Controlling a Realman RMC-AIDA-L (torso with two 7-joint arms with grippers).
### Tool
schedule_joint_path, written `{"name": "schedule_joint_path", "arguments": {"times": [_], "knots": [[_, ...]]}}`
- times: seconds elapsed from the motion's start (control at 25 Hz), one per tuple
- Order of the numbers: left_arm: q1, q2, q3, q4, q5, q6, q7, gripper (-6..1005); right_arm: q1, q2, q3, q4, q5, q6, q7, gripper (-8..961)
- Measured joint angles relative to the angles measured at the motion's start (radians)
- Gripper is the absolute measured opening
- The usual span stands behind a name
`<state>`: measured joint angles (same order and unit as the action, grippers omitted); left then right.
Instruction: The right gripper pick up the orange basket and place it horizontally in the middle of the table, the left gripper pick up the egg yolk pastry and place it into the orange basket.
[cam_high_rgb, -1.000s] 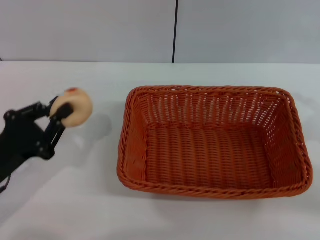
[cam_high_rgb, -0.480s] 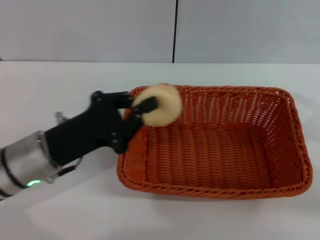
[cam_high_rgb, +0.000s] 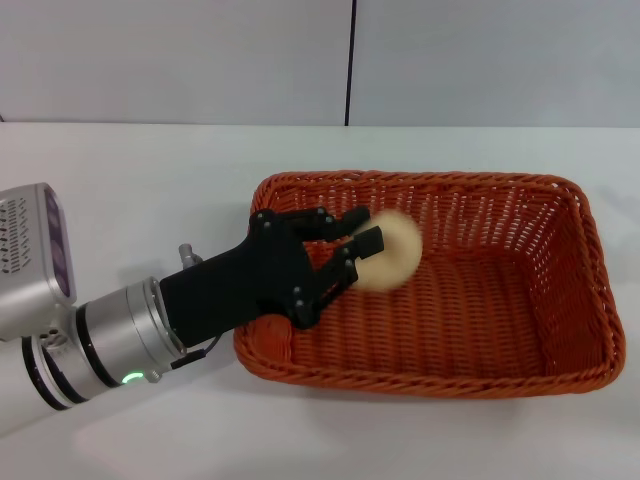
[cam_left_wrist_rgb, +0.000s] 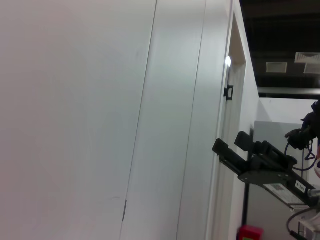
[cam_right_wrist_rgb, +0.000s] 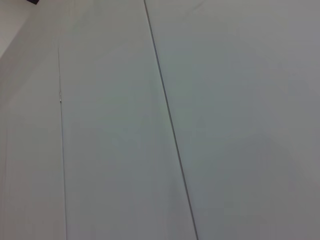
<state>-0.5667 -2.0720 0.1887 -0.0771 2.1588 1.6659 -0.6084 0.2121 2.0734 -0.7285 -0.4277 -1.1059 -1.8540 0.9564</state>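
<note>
The orange basket lies lengthwise on the white table, right of centre in the head view. My left gripper reaches in over the basket's left rim, and its black fingers stand nearly shut. The egg yolk pastry is a pale round blurred shape just past the fingertips, above the basket's floor on the left side; its left edge is still against one fingertip. The right gripper is out of the head view. Both wrist views show mostly walls.
The left arm's silver wrist and grey housing hang over the table's front left. A grey wall with a dark seam backs the table. Black equipment on a stand shows in the left wrist view.
The left gripper carried the pastry from the table's left side rightward over the basket rim and into the basket. Its fingers are nearly shut, and the pastry now sits blurred beyond the tips.
</note>
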Motion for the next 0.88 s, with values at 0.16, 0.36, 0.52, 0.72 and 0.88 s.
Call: {"name": "schedule_joint_path", "arguments": {"times": [0.16, 0.36, 0.52, 0.72, 0.88], "knots": [[0.011, 0.004, 0.000, 0.004, 0.000, -0.001, -0.005, 123, 0.000, -0.001, 0.003, 0.000, 0.000, -0.001, 0.000, 611], [0.036, 0.008, -0.012, 0.013, -0.007, 0.007, -0.005, 262, -0.005, -0.001, 0.037, 0.005, 0.000, 0.007, -0.002, 613], [0.130, 0.010, -0.139, 0.067, -0.009, 0.018, 0.000, 431, -0.006, 0.000, 0.175, 0.071, 0.000, 0.016, -0.013, 615], [0.269, 0.010, -0.370, 0.132, -0.010, 0.059, 0.010, 626, -0.024, 0.000, 0.262, 0.121, -0.005, 0.072, -0.138, 617], [0.381, 0.010, -0.529, 0.135, -0.010, 0.080, 0.093, 763, -0.030, 0.000, 0.307, 0.193, 0.000, 0.111, -0.244, 645]]}}
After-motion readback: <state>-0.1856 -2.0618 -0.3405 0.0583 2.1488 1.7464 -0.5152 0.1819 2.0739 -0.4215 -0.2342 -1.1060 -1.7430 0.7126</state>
